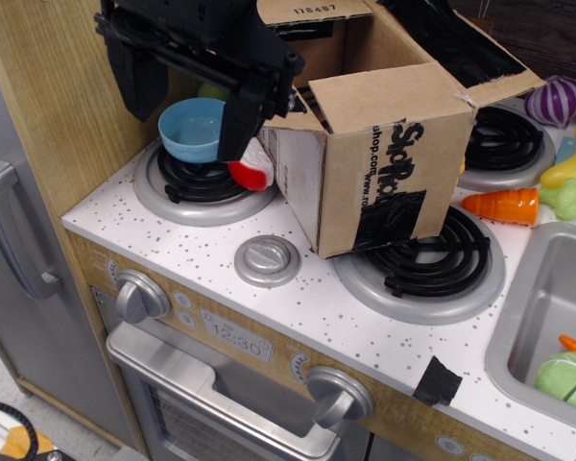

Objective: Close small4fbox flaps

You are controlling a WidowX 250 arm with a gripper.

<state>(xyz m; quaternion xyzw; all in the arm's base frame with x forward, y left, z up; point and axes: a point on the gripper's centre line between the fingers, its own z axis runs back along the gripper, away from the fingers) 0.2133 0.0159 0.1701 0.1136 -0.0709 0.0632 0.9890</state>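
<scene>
The small4fbox is a brown cardboard box standing on the toy stove between the burners, with black "Shop" lettering and a black tape patch facing me. Its near flap lies folded over the opening. The far flap, printed 178487, stands up. The right flap, with wide black tape, leans outward. The left flap is tipped outward beside my fingers. My black gripper is open at the box's upper left corner, with one finger against the left rim.
A blue bowl and a red-and-white toy sit on the front left burner under the gripper. A purple onion, a carrot and yellow and green toys lie to the right. The sink is at the front right.
</scene>
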